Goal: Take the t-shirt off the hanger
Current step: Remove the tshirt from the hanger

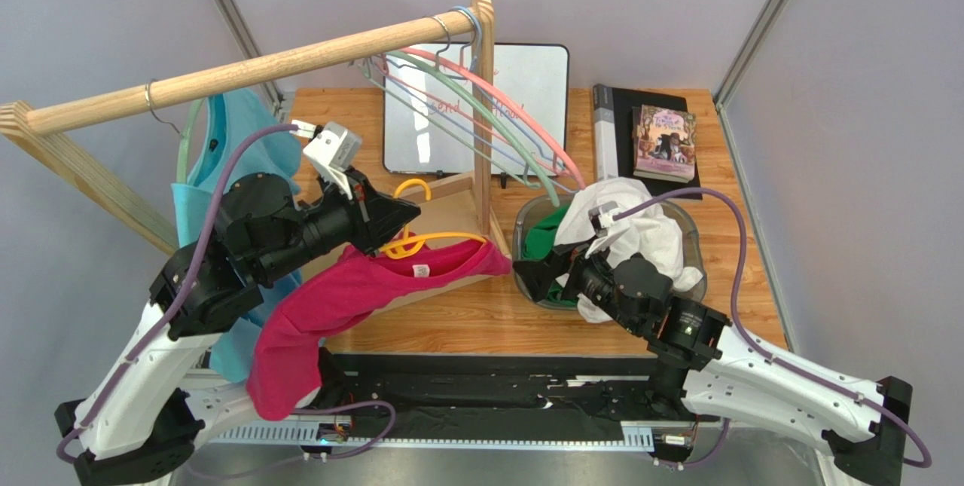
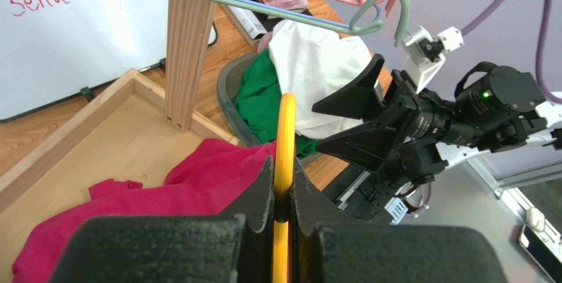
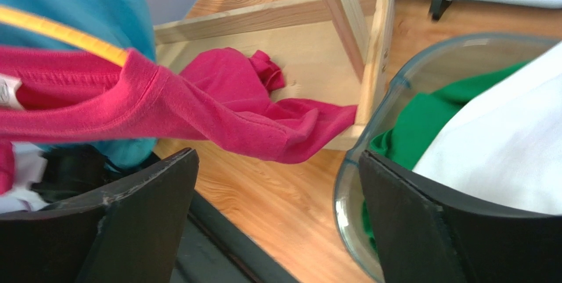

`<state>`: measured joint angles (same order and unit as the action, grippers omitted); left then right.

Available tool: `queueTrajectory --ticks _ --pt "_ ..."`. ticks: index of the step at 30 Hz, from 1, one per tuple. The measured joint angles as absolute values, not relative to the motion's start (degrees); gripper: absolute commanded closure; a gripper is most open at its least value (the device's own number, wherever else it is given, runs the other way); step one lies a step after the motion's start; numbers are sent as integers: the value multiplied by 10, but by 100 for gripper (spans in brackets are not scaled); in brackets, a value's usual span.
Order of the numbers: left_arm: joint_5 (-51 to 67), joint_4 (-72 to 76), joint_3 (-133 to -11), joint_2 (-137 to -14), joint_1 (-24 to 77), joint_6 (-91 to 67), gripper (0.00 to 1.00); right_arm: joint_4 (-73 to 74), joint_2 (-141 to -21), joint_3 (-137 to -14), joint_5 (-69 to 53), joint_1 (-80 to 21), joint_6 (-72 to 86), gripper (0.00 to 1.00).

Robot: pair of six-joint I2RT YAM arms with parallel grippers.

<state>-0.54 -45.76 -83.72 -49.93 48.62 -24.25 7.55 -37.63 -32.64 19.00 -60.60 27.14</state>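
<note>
While the left gripper (image 2: 283,174) clamps the yellow hanger (image 2: 285,125), the pink t-shirt (image 1: 340,300) drapes from it. The right gripper (image 3: 277,164) stands wide open, the shirt just ahead.

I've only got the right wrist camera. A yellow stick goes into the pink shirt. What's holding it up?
Observer: The left pincer, shut on that yellow hanger just above the pink t-shirt.
Operator: What's the blue stuff behind?
Observer: A teal shirt, hanging from the wooden rail.
Operator: Where does the pink one end?
Observer: It droops past the table's near edge.
</note>
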Motion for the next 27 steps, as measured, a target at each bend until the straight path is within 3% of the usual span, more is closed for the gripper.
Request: queueTrajectory --ticks 10,17,21,23,27 --pt "3 -421 -789 -473 486 -263 100 0 -424 -327 118 -604 449 32" --pt "21 -401 -771 -478 486 -269 100 -37 -457 -330 91 -606 488 33" --pt "33 -395 -766 -482 486 -270 100 -35 -470 -334 96 -606 501 61" --pt "40 -391 -760 -481 486 -270 100 -26 -473 -338 102 -606 504 62" --pt "41 -383 -757 -479 486 -269 100 -14 -476 -345 111 -606 510 79"
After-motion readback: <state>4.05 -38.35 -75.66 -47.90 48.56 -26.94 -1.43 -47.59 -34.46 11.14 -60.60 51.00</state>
